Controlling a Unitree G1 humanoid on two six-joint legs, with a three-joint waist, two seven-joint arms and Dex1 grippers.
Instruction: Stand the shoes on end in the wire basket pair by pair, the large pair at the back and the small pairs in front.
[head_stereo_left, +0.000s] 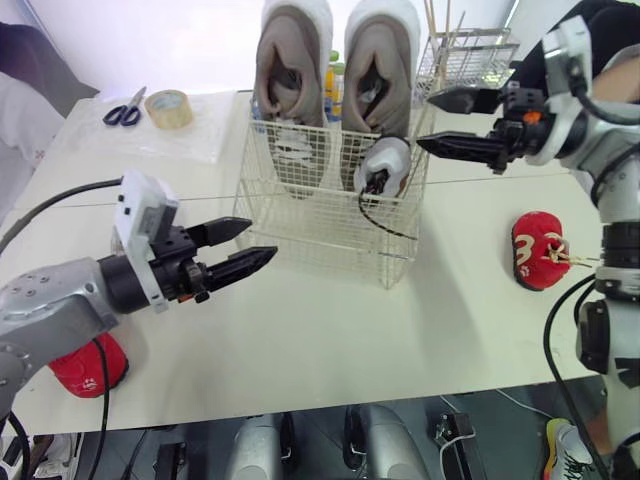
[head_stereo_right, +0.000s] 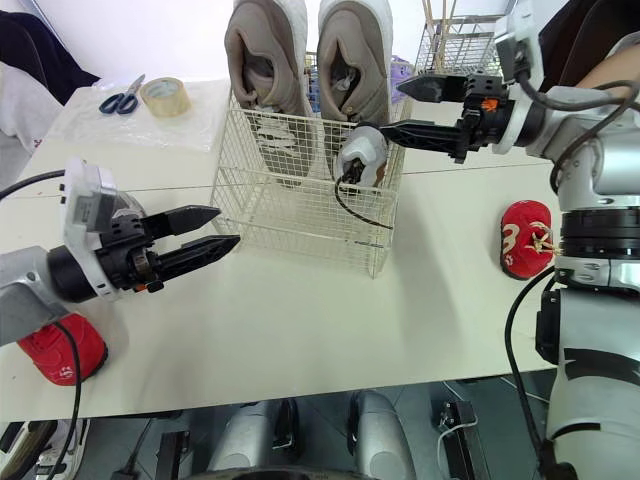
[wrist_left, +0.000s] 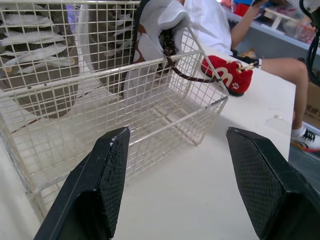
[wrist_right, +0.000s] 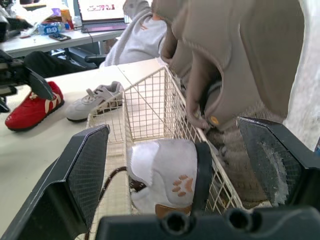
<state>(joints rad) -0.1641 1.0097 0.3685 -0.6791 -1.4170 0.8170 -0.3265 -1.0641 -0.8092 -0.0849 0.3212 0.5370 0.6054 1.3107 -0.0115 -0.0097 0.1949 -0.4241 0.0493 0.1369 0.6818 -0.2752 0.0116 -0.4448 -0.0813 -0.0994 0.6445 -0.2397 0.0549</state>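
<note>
The wire basket stands mid-table with two large grey shoes on end along its back. A small white shoe is upright in its front right corner, its dark lace hanging out over the wire. My right gripper is open just right of that shoe and above the rim; in the right wrist view the white shoe lies between the spread fingers. My left gripper is open and empty in front of the basket's left side. One red shoe lies on the table at right, another by the front left edge.
Scissors and a tape roll lie at the back left. A second wire basket stands at the back right. A small grey shoe rests on the table beside the left red shoe. A person sits beyond the table.
</note>
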